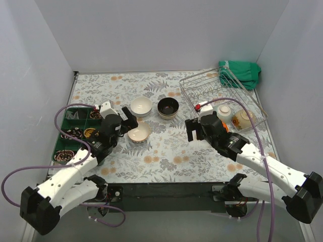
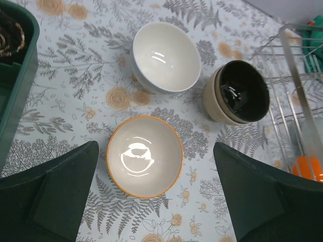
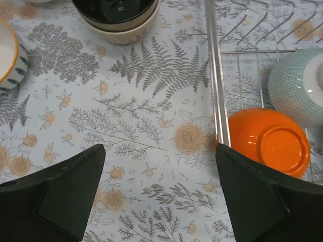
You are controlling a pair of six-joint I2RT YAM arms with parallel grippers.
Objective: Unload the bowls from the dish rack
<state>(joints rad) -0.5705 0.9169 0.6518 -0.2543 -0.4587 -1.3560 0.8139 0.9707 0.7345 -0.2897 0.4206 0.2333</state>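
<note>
The orange-rimmed bowl (image 2: 145, 156) sits on the tabletop (image 2: 75, 75) between wide left fingers (image 2: 60, 186), so placing looks done; next, the equally wide right fingers (image 3: 65, 191) should take the orange bowl (image 3: 270, 141) from the dish rack (image 3: 214, 75).

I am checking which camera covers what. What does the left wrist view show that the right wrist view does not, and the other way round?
Only the left wrist view: the white bowl, upright, and a corner of the green tray. Only the right wrist view: the pale teal bowl in the dish rack, beside the upturned orange bowl, of which the left view catches at most an orange sliver. Both: the dark bowl nested in a cream bowl, the orange-rimmed bowl and the rack's wires.
</note>
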